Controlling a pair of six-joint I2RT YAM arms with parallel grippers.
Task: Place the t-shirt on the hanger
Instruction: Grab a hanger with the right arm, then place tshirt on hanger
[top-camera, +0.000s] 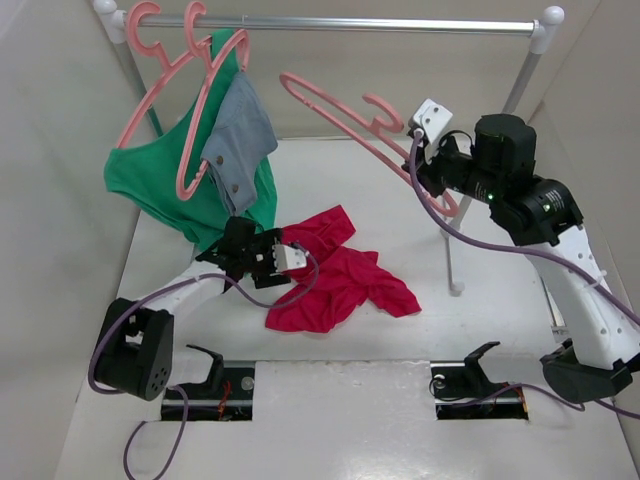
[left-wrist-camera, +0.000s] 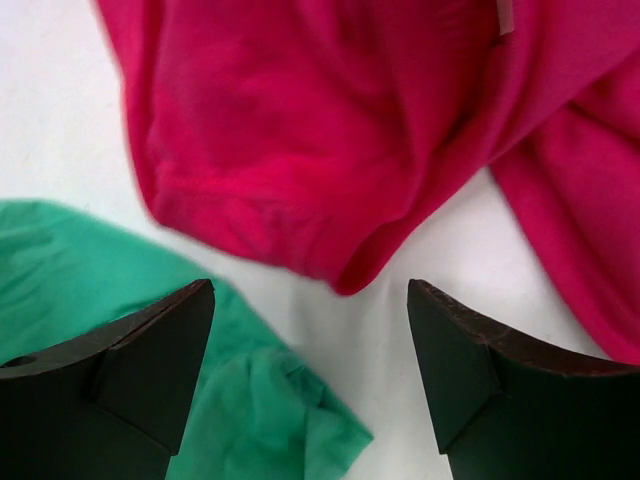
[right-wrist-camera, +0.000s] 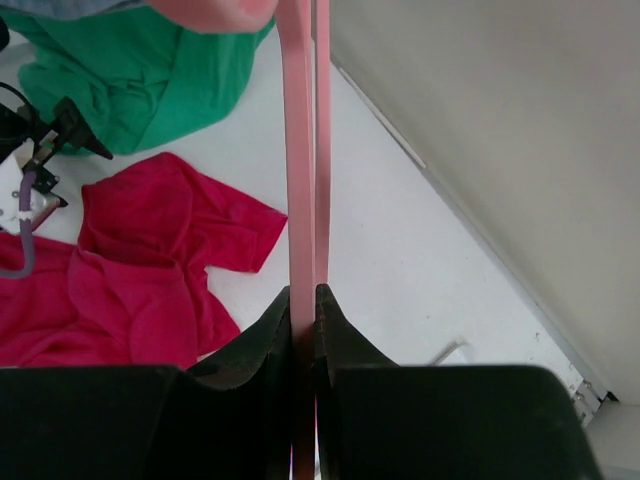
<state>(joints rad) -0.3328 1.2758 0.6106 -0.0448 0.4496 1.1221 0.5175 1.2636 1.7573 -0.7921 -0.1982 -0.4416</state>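
On the white table (top-camera: 480, 330) the crimson t-shirt (top-camera: 340, 280) lies crumpled, with the left gripper (left-wrist-camera: 310, 300) hovering wide open and empty at its edge while the right gripper (right-wrist-camera: 303, 295) pinches the pink hanger (right-wrist-camera: 298, 150) aloft, so the next move is probably to grasp the cloth.

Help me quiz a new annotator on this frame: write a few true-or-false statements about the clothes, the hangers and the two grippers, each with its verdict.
1. The right gripper is shut on the hanger. True.
2. The left gripper holds the t-shirt. False: the left gripper is open just off the edge of the t-shirt, holding nothing.
3. The t-shirt lies crumpled on the table. True.
4. The held hanger already carries the t-shirt. False: it is bare.
5. The green garment lies spread flat in the middle of the table. False: the green garment hangs from the rail at the left.
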